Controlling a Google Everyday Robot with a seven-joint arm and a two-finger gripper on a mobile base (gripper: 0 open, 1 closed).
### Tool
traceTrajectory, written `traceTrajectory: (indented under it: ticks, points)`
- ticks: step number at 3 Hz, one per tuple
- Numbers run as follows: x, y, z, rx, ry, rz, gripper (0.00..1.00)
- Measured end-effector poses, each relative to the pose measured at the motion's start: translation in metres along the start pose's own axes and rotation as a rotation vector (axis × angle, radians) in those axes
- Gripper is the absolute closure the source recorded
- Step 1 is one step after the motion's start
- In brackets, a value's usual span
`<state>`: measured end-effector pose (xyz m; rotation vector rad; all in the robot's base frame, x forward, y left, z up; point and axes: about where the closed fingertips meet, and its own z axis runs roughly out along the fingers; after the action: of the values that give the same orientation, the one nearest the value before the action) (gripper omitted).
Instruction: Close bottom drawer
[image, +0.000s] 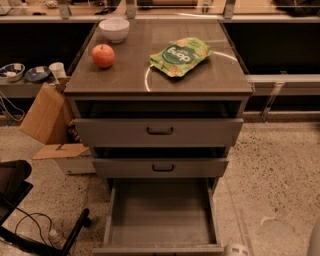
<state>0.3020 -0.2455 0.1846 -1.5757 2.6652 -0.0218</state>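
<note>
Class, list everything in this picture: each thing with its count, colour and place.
Cabinet: one, grey, centre.
Bottom drawer: one, grey, lowest in the cabinet, pulled out.
Top drawer: one, grey, uppermost.
Middle drawer: one, grey, between them.
Apple: one, red, cabinet top, left.
Bowl: one, white, behind the apple.
Snack bag: one, green, cabinet top, right of apple.
Cardboard box: one, brown, floor left of cabinet.
Robot body part: one, white, bottom edge, right.
Gripper: one, pale, bottom edge, near the bottom drawer's front corner.
</note>
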Motion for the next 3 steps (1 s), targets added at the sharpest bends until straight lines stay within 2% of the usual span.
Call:
traceTrajectory:
  ticks: [1, 2, 3]
  points:
    - [-0.008, 0.011, 0.062, 0.015, -0.088, -0.016, 1.0]
    - [-0.037, -0.004, 0.1, 0.081, -0.179, -0.065, 1.0]
    - [-0.058, -0.023, 0.108, 0.145, -0.234, -0.097, 1.0]
